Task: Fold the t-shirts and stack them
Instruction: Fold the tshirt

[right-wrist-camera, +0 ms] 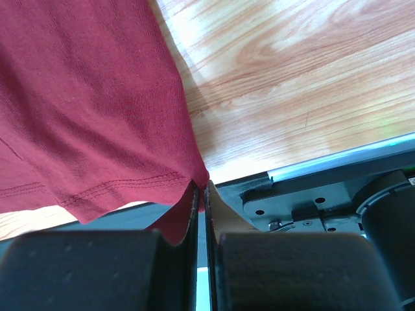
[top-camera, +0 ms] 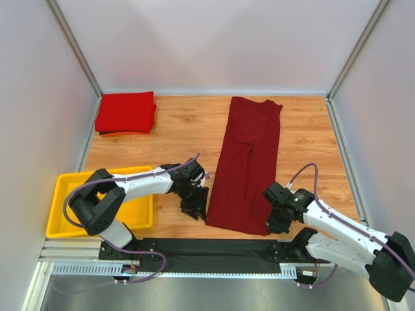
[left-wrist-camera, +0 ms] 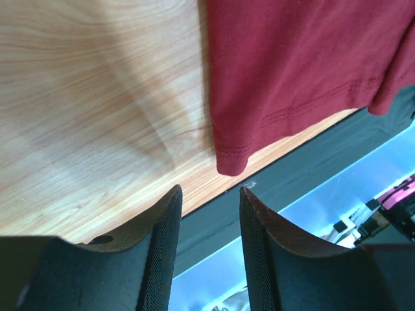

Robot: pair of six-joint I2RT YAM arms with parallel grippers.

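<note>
The dark maroon t-shirt (top-camera: pixel 246 162) lies as a long folded strip down the middle of the table. Its near hem shows in the left wrist view (left-wrist-camera: pixel 292 71) and the right wrist view (right-wrist-camera: pixel 84 110). My right gripper (top-camera: pixel 275 223) is shut on the shirt's near right corner (right-wrist-camera: pixel 201 184). My left gripper (top-camera: pixel 194 208) is open and empty just left of the near left corner, with its fingers (left-wrist-camera: pixel 162 253) over the table top. The brighter red t-shirt (top-camera: pixel 126 111) lies folded at the back left.
A yellow plastic tray (top-camera: pixel 65 201) sits at the near left beside the left arm. A black strip (top-camera: pixel 214 247) and a metal rail run along the table's front edge. White walls close in the left, back and right sides.
</note>
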